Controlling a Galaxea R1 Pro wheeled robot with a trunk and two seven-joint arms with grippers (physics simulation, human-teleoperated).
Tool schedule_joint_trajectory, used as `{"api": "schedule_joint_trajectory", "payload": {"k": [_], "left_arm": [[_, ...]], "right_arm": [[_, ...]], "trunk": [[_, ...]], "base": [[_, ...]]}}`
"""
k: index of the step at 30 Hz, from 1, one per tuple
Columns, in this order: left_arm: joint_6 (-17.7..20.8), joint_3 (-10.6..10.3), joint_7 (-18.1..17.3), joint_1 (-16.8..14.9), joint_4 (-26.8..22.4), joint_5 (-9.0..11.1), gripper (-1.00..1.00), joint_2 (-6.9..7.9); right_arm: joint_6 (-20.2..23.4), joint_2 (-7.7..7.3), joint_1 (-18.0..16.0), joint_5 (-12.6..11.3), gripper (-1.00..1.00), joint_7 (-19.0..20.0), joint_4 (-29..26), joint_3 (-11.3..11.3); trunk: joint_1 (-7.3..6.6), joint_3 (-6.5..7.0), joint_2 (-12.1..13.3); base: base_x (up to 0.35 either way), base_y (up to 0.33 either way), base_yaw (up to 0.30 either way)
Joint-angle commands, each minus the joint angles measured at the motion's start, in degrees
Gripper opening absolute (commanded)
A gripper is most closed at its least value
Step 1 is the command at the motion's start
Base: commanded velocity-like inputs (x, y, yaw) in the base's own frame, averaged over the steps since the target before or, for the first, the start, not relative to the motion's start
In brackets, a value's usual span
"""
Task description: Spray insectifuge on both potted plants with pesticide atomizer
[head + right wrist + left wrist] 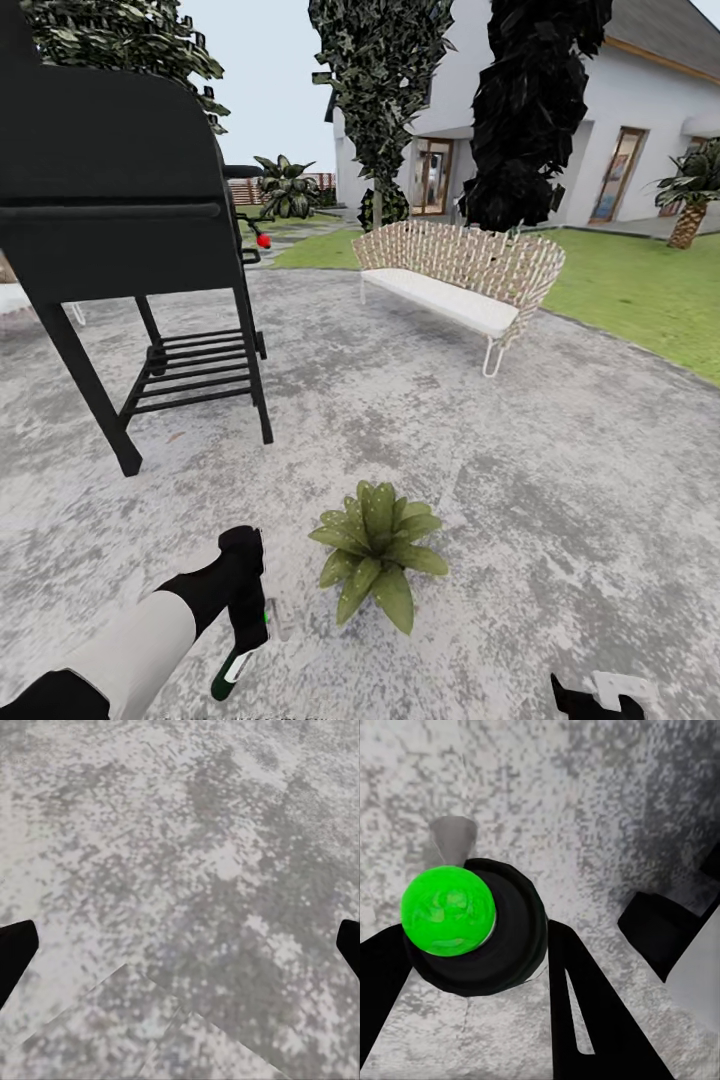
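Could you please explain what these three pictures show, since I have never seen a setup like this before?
They are simulator renders from a wheeled robot with two arms. The large picture is from its head camera, looking down over a stone patio with a black grill, a wicker bench and one potted plant. The other two come from cameras at each wrist. The left tool is shut on the pesticide atomizer, a dark bottle seen end-on with a bright green end. The right tool is open and empty above bare stone.
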Motion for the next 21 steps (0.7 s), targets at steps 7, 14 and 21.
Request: {"api": "schedule_joint_trajectory", "payload": {"k": [7,14,21], "left_arm": [[0.6,0.6,-0.3,-0.4,-0.6,-0.1,-1.00,-0.76],[0.8,0.7,-0.6,-0.6,-0.6,-0.2,-1.00,-1.25],[0.9,1.0,-0.6,-0.6,-0.4,-0.2,-1.00,-1.20]], "right_arm": [[-0.2,-0.04,0.0,0.3,1.00,0.4,0.0,-0.6],[-0.2,-0.08,0.0,0.3,1.00,0.4,0.0,-0.6],[-0.2,0.08,0.0,0.3,1.00,0.5,0.1,-0.5]], "trunk": [[-0.01,-0.05,0.0],[-0.01,-0.05,0.0],[-0.01,-0.05,0.0]], "base": [[-0.002,-0.001,0.114],[0.161,-0.111,0.002],[0.162,-0.201,0.000]]}}
